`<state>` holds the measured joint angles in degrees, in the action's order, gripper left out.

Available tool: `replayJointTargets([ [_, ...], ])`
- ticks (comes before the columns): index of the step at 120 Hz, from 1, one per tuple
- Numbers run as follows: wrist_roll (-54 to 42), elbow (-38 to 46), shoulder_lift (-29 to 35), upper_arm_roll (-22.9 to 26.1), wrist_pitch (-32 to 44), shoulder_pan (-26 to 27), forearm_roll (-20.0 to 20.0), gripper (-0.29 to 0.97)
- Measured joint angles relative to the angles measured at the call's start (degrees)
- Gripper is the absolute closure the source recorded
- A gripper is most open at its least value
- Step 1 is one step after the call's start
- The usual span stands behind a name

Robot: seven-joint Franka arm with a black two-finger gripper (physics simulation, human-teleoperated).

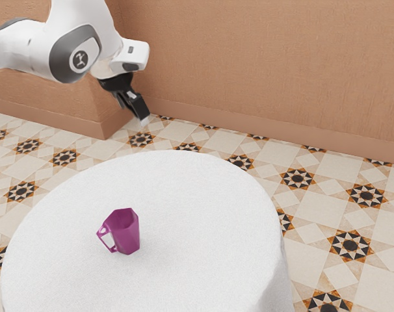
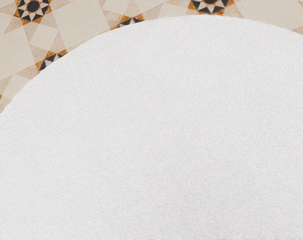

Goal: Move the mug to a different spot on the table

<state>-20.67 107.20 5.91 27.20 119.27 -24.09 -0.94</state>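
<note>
While the arm (image 1: 54, 45) reaches in from the exterior view's upper left, its tool (image 1: 142, 117) hangs high above the floor (image 1: 327, 195), beyond the far edge of the round white surface (image 1: 203, 195) and tilted down toward the exterior view's right. From this side angle I cannot tell whether the tool is released or clenched; nothing is in it. The magenta mug (image 1: 121, 231) stands upright on the surface, toward its near part on the exterior view's left, well apart from the tool. Its walls are faceted and its handle points to the exterior view's lower left. A tan wall (image 1: 281, 58) rises behind. In the wrist view, the surface (image 2: 166, 140) lies bare under the hand, with patterned floor (image 2: 76, 20) past its curved edge.
</note>
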Motion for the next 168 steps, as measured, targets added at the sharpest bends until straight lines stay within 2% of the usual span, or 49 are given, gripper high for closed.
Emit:
replayJointTargets([
  [9, -0.02, -3.91, -3.16, 0.40, -3.97, 1.05, -2.48, 0.00],
  [21, -0.05, -6.10, -3.95, 1.26, -7.44, 2.28, -4.12, 0.00],
  [38, -0.09, -11.63, -3.79, 1.93, -10.61, 5.13, -5.06, 0.00],
  [62, -0.14, -12.66, -5.10, 1.30, -12.94, 7.48, -5.14, 0.00],
  [168, -0.22, -12.69, -5.13, 1.30, -14.32, -0.72, -5.13, 0.00],
])
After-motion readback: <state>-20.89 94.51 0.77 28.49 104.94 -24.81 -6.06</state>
